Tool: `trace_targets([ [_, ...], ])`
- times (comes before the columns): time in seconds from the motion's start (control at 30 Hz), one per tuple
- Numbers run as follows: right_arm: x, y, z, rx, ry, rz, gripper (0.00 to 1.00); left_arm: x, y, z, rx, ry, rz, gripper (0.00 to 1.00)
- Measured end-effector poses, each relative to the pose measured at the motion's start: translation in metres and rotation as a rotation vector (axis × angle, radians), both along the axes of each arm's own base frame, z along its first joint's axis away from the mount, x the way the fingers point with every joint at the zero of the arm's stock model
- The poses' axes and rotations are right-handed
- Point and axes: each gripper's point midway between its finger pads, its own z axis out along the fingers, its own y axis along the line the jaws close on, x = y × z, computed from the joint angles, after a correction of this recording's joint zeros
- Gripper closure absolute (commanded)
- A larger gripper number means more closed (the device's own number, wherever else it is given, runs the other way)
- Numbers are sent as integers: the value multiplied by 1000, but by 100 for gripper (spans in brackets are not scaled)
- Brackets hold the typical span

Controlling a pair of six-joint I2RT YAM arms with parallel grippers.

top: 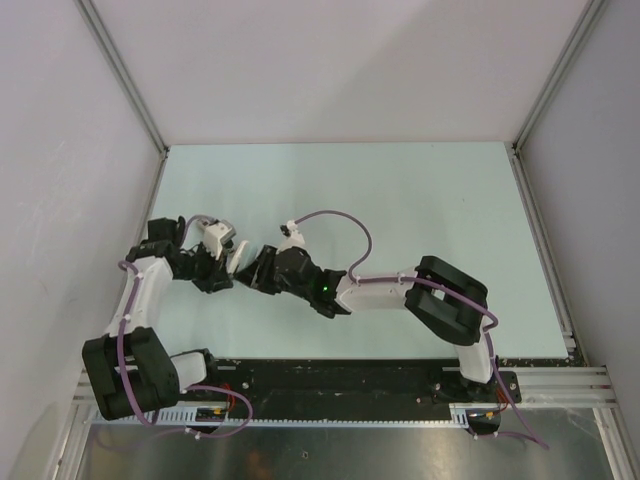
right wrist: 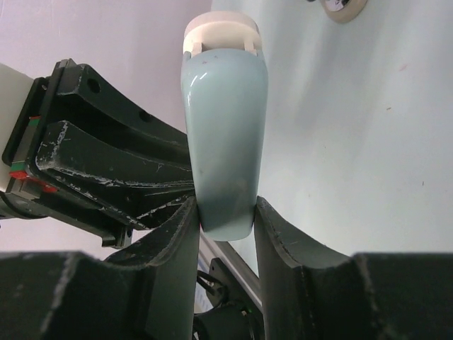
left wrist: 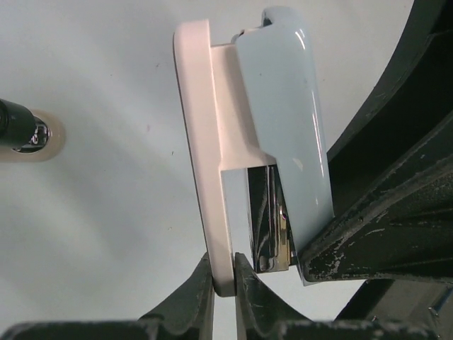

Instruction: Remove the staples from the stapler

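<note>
Holding the stapler (top: 241, 262) from both sides, left of centre in the overhead view, over the pale table (top: 400, 200). My left gripper (left wrist: 224, 275) is closed on the thin edge of the white base (left wrist: 202, 127); at the bottom of the left wrist view both fingers (left wrist: 195, 297) touch it, one on each face. My right gripper (right wrist: 225, 212) is clamped on the pale blue cover (right wrist: 223, 120), one finger pressed against each side near its lower end in the right wrist view. Stapler runs bottom to top in both wrist frames, cover lying along the base and splayed from it at the lower end. Shiny metal channel (left wrist: 271, 219) shows in that gap, lower centre of the left wrist frame, beside the right gripper's black fingers at lower right. Staples: can't tell them apart from the channel. Small beige disc (left wrist: 49, 134) with a dark stub on it sits at the left edge of that frame, well apart from the stapler.
</note>
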Motion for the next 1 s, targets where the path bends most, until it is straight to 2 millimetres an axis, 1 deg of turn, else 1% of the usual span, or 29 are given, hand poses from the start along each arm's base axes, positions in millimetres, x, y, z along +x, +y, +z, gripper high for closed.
trace_targets([
  [0.27, -8, -1, -4, 12, 2, 38, 100, -6, 3, -2, 38, -30, -24, 91],
  [0.37, -14, -7, -7, 16, 4, 60, 100, -9, 3, -4, 53, -31, -39, 91],
  [0.47, -21, -17, -8, 11, 12, 85, 100, -7, 10, -8, 97, -44, -42, 92],
  [0.6, -21, -24, -7, 3, 3, 112, 100, -5, 16, -9, 131, -60, -49, 92],
  [0.83, -24, -27, -6, -15, -40, 190, 100, 0, 28, -8, 217, -120, -73, 91],
  [1.0, -35, -27, -11, -49, -116, 286, 100, -3, 36, -11, 304, -198, -112, 90],
])
